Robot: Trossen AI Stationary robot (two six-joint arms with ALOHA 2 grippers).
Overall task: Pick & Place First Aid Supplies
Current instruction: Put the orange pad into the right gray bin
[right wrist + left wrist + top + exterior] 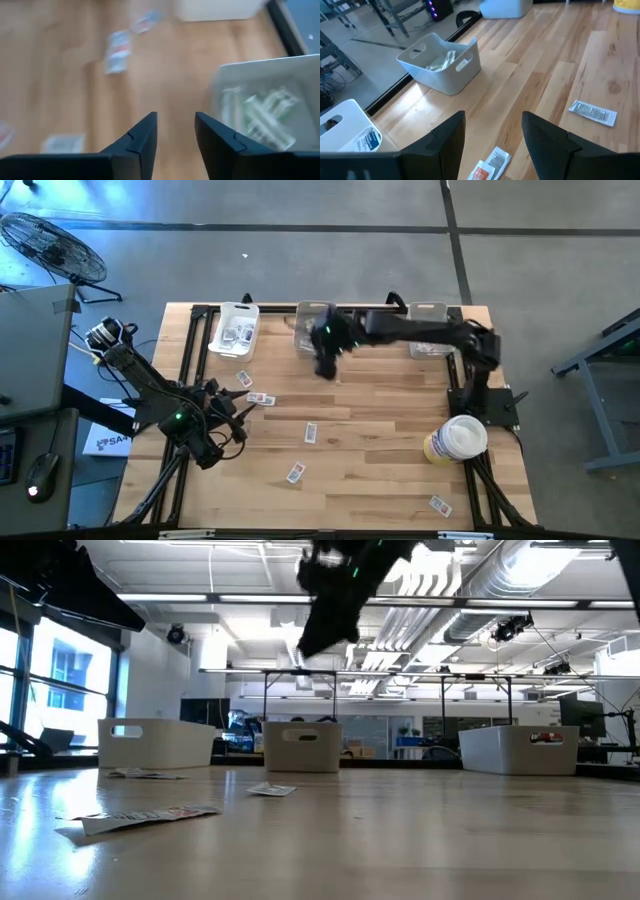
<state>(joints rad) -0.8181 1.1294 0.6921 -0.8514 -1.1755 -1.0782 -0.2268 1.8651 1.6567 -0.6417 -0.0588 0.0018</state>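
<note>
right jaws [175, 132] parted (empty), wooden table [380, 450], grey floor [300, 260]

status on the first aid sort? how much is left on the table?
Done: packets already lie in the left bin and pale green strips in the middle bin. In hand: nothing; the right gripper is open and empty beside the middle bin, the left gripper open over the table. Left: about six loose packets.

A large open lab or industrial workspace: exposed silver ducts [520, 585] and pipes run under a white ceiling, tall windows [60, 680] line one side, and the floor is bare grey concrete [300, 270]. A floor fan [50, 245] and a wooden counter [380, 450] on black framing stand there.
</note>
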